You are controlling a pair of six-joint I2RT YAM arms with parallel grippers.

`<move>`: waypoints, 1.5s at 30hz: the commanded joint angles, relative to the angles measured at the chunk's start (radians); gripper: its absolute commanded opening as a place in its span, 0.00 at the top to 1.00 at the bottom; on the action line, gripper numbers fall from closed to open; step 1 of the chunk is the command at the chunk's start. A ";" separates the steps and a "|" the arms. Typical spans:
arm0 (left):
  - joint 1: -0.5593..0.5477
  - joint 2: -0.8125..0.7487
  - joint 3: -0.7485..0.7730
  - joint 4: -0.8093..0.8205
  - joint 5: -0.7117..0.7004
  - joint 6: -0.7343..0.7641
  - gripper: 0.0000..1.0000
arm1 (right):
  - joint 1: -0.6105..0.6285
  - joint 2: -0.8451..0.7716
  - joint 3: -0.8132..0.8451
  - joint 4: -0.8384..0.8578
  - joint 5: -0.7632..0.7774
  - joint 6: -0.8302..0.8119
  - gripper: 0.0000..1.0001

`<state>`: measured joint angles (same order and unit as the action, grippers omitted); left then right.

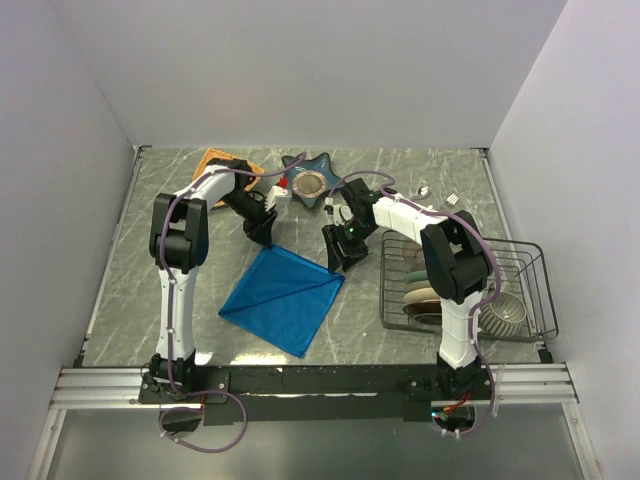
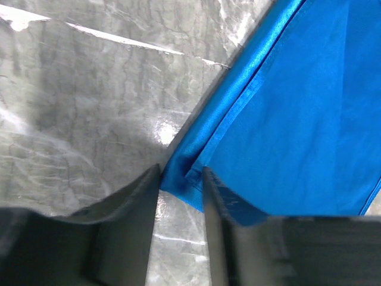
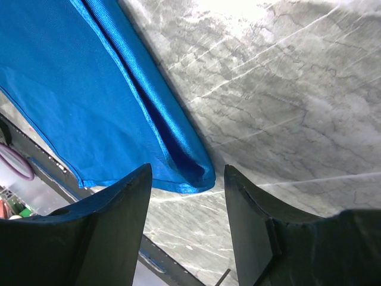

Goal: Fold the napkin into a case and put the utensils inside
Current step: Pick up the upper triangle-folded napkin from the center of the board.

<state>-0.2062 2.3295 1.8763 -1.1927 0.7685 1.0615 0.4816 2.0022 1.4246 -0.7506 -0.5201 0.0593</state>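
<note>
The bright blue napkin point(image 1: 283, 297) lies flat on the marble table like a diamond, with a fold line across its middle. My left gripper point(image 1: 263, 236) is at its far corner. In the left wrist view that corner point(image 2: 181, 179) lies between the fingertips, the jaws narrowed but apart, with table showing between them. My right gripper point(image 1: 338, 263) is at the right corner. In the right wrist view the jaws stand wide either side of that corner point(image 3: 193, 173) without touching it. Two small silver utensils, a spoon point(image 1: 425, 189) and a fork point(image 1: 452, 200), lie at the far right.
A dark star-shaped dish point(image 1: 322, 166) holding a small bowl and an orange triangular dish point(image 1: 218, 159) sit behind the grippers. A black wire rack point(image 1: 535, 290) with bowls and plates stands on the right. Grey walls close in three sides.
</note>
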 commanded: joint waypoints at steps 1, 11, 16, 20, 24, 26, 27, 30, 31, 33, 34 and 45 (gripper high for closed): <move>-0.006 -0.009 -0.046 0.018 0.022 0.029 0.65 | -0.008 0.024 0.031 0.011 0.009 -0.022 0.40; -0.002 -0.094 -0.108 0.090 0.028 0.029 0.96 | -0.008 0.027 0.045 0.022 0.015 -0.045 0.25; -0.001 -0.198 -0.173 0.128 0.060 0.060 0.99 | -0.006 0.015 0.027 0.051 0.008 -0.077 0.17; 0.001 -0.268 -0.229 0.156 0.080 0.086 0.99 | -0.005 0.027 0.025 0.068 0.006 -0.111 0.19; 0.001 -0.318 -0.285 0.206 0.083 0.083 0.99 | -0.006 0.041 0.028 0.057 -0.043 -0.133 0.31; 0.002 -0.338 -0.299 0.220 0.080 0.086 0.99 | -0.006 0.050 0.025 0.053 -0.072 -0.145 0.32; 0.004 -0.343 -0.310 0.225 0.083 0.089 0.99 | -0.006 0.052 0.023 0.050 -0.090 -0.150 0.32; 0.008 -0.360 -0.324 0.229 0.101 0.107 0.99 | -0.006 0.063 0.016 0.054 -0.113 -0.161 0.32; 0.010 -0.363 -0.327 0.228 0.107 0.117 0.99 | -0.006 0.066 0.014 0.054 -0.127 -0.162 0.33; 0.013 -0.368 -0.332 0.225 0.109 0.127 0.99 | -0.006 0.078 0.014 0.050 -0.141 -0.170 0.36; 0.014 -0.372 -0.335 0.228 0.110 0.132 0.99 | -0.005 0.082 0.014 0.048 -0.150 -0.173 0.38; 0.060 -0.427 -0.342 0.211 0.187 0.181 0.99 | -0.009 0.118 -0.004 0.043 -0.210 -0.176 0.50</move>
<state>-0.1558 1.9915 1.5417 -0.9810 0.8612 1.1584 0.4782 2.0792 1.4303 -0.7128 -0.7094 -0.1024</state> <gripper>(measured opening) 0.027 0.526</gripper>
